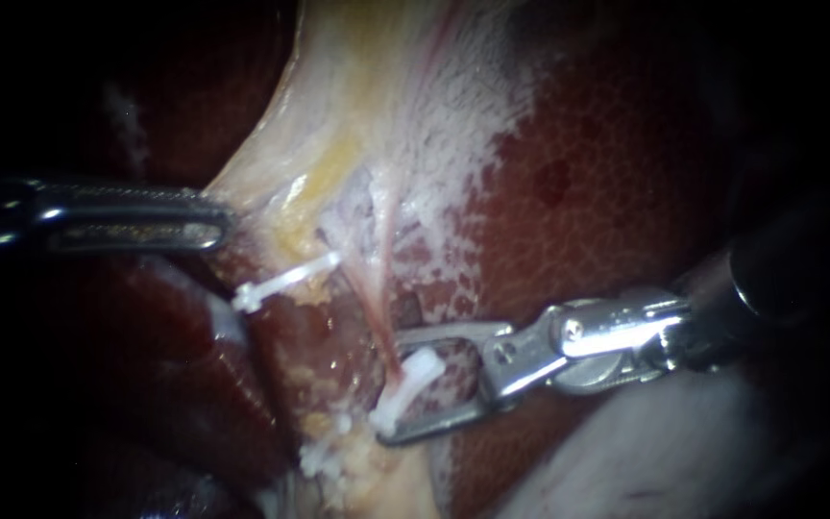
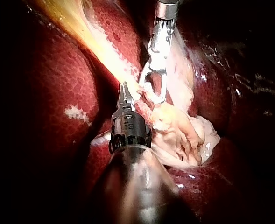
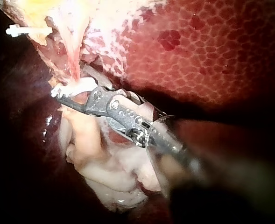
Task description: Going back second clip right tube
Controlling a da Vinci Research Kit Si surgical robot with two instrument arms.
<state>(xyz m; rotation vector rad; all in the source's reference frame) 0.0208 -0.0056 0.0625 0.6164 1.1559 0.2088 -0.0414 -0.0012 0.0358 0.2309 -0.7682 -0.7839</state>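
The right metal tool is holding its jaws spread around a white plastic clip on the thin pink tube; the left metal tool is pinching pale yellowish tissue.

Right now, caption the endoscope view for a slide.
Right instrument, jaws open, brackets a white clip on the pink tube; left instrument meets pale tissue.

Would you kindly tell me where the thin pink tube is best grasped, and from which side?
Probably its bare stretch above the white clip, crosswise from the right: the pink tube runs taut and nearly upright there, and the right instrument lies on that side, jaws open.
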